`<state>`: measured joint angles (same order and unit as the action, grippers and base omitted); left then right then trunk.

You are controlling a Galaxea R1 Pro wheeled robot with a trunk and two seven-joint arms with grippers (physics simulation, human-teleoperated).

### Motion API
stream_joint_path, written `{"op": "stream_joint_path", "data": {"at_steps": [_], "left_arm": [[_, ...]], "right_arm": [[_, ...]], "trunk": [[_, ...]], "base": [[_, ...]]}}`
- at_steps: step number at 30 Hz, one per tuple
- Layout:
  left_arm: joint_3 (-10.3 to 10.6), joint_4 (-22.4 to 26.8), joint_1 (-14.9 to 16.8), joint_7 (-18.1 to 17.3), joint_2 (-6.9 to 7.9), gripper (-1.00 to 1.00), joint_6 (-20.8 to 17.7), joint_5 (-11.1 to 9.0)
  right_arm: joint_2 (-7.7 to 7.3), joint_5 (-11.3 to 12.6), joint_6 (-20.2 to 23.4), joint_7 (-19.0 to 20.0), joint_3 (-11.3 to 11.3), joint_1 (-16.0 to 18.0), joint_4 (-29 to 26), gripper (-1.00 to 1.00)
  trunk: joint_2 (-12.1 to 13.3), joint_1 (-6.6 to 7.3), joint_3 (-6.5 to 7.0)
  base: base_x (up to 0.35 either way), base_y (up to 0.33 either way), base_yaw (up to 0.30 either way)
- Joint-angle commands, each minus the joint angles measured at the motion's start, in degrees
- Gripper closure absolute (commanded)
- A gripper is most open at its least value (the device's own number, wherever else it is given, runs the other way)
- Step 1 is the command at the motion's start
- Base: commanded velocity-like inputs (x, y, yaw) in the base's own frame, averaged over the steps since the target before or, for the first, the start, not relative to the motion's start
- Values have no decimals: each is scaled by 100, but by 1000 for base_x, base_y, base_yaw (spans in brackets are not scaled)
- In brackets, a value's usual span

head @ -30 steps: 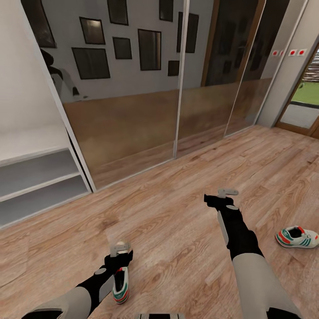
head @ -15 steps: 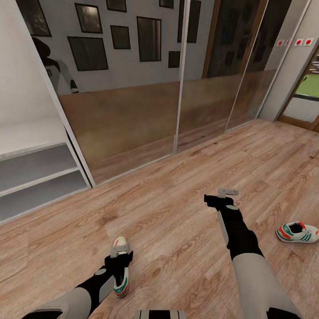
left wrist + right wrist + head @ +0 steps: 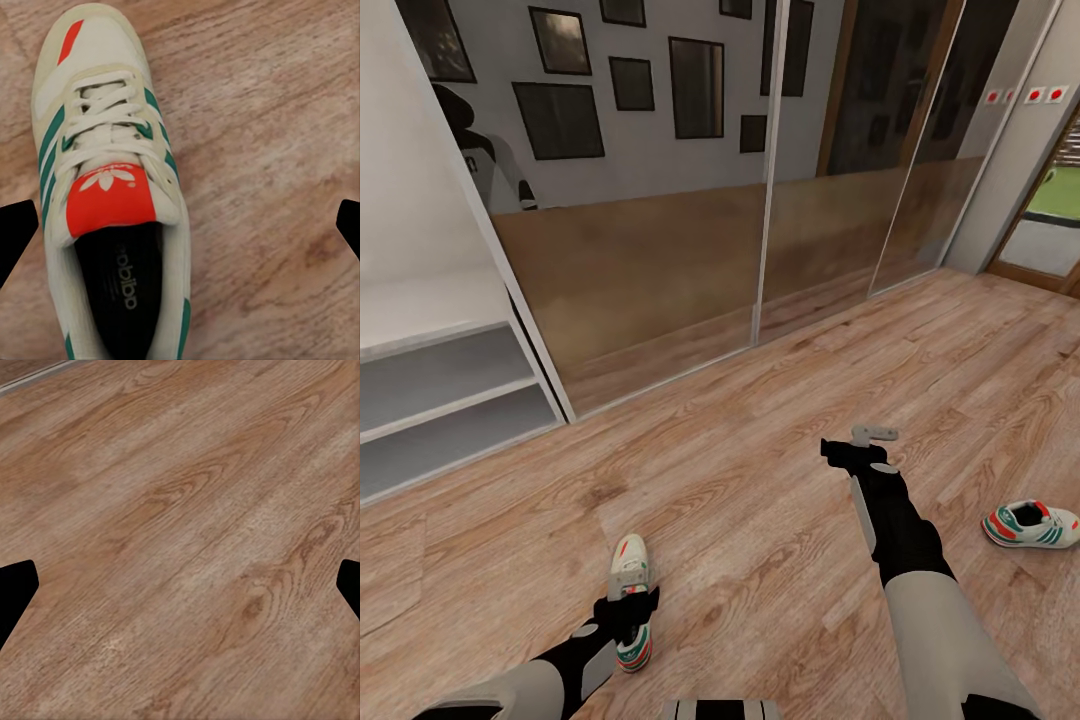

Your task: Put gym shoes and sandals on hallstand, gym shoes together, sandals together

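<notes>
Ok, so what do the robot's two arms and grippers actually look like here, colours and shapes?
Both arms have pale grey, rounded upper segments and black forearms with small grey side panels. The right gripper is black with a light grey part. The left gripper is black with a grey part. In the wrist views the fingertips show as black wedges.

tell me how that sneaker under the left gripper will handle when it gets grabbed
The gym shoe lies flat on its sole on the corridor floor, so it probably won't roll. Its open collar and loose laces suggest soft sides that may squash between the left gripper's open fingers.

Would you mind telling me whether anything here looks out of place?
Yes: both gym shoes lie apart on the corridor floor, one under the left gripper, the other off right, away from the hallstand.
</notes>
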<state>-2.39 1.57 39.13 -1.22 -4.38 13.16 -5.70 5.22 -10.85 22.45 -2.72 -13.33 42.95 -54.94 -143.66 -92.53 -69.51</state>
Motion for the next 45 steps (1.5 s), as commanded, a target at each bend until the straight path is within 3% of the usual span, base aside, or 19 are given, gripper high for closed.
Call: {"op": "stream_joint_path", "data": {"at_steps": [1, 8, 14, 20, 23, 27, 30, 41, 45], "left_arm": [[-21, -10, 3, -12, -1, -100, 17, -48], [-32, -42, -120, -2, 7, -100, 36, -69], [-33, -50, -232, -1, 0, -100, 604, -77], [-38, -51, -339, -1, -1, -100, 807, -107], [-40, -52, -358, -1, -3, -100, 869, -261], [-37, -52, -457, -3, -7, -100, 1117, -779], [-34, -50, -512, -7, -9, -100, 1207, -976], [-33, -43, -540, -10, -10, -100, 1251, -1072], [-33, -43, -542, -10, -10, -100, 1251, -1073]], "right_arm": [[6, -48, 31, 8, -12, 3, -8, -100], [6, -48, 31, 8, -12, 3, -8, -100], [6, -48, 31, 8, -12, 3, -8, -100], [6, -48, 31, 8, -12, 3, -8, -100], [6, -48, 31, 8, -12, 3, -8, -100], [6, -48, 31, 8, -12, 3, -8, -100], [4, -48, 31, 8, -12, 3, -8, -100], [6, -48, 31, 8, -12, 3, -8, -100], [6, -48, 31, 8, -12, 3, -8, -100]], "trunk": [[-2, 1, -4], [-2, 1, -4], [-2, 1, -4], [-2, 1, -4], [-2, 1, -4], [-2, 1, -4], [-2, 1, -4], [-2, 1, -5], [-6, -7, -96]], "base": [[0, 0, 0], [0, 0, 0], [0, 0, 0], [0, 0, 0], [0, 0, 0], [0, 0, 0], [0, 0, 0], [0, 0, 0], [0, 0, 0]]}}
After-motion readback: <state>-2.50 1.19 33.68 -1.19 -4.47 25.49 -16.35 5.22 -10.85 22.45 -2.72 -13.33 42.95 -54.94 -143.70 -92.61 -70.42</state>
